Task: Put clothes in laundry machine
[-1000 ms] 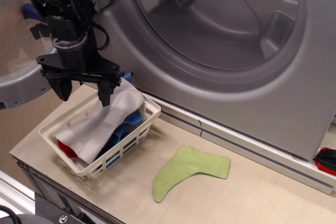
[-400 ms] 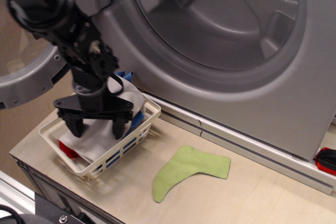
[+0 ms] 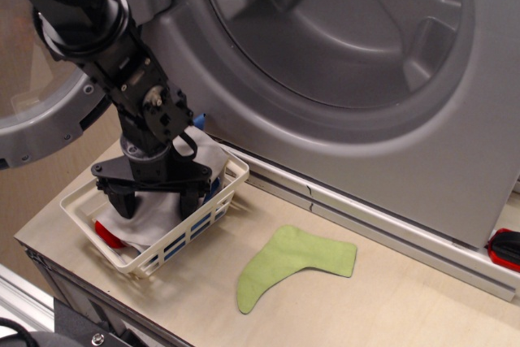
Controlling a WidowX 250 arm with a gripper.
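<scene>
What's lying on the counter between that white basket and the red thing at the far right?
A green cloth lies on the wooden counter between the basket and the red object, in the only view.

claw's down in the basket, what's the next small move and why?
Probably close the claw on the pale grey-white cloth. Its fingers look spread, straddling that cloth inside the white basket, and nothing seems gripped yet. The laundry machine drum looks empty, so a grasp must come before any lift.

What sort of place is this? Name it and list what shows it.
Probably a mock laundry corner in a robot lab: a front-loading laundry machine with its round door swung open, a white slatted basket of clothes on a wooden bench, and a robot gripper reaching in.
</scene>
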